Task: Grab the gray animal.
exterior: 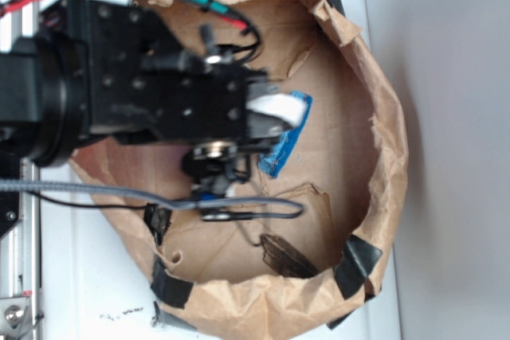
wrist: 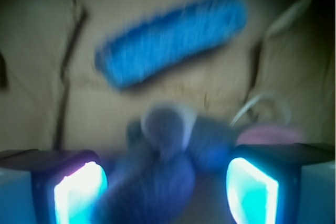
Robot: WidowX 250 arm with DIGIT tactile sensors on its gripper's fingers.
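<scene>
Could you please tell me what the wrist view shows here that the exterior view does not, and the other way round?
Only the wrist view shows the gray animal, blurred, lying between the open fingertips of the gripper, with pink at its right side. Only the exterior view shows the crumpled paper bag wall ringing the workspace, black tape patches on its rim, and the arm's cables. Both show the blue sponge on the brown paper floor, apart from the animal.

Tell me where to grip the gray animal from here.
Take the gray animal across its soft body, coming straight down. In the wrist view it already lies between the open gripper fingers, its body narrower than the gap. The blue sponge lies apart, farther ahead. The view is blurred, so limb positions are unclear.
</scene>
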